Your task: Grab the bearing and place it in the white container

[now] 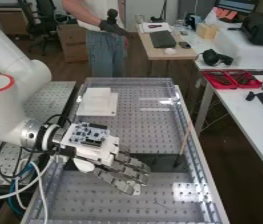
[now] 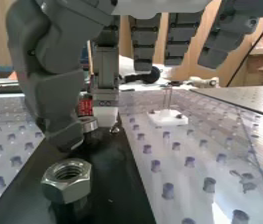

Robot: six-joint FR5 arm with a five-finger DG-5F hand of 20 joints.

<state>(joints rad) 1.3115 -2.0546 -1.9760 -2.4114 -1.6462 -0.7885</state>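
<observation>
We locate the bearing [image 2: 88,124] on the black bar [image 2: 112,177], beyond the hex nut [image 2: 67,179] from the wrist. The hand [image 1: 107,155] is relaxed, thumb and one finger beside the bearing; contact cannot be confirmed. To grasp well, we should centre the bearing between both pads, close evenly, then lift vertically, keeping the thumb off the nut. We should then carry it to the white container [image 1: 96,103], far left on the bench [image 1: 131,130].
</observation>
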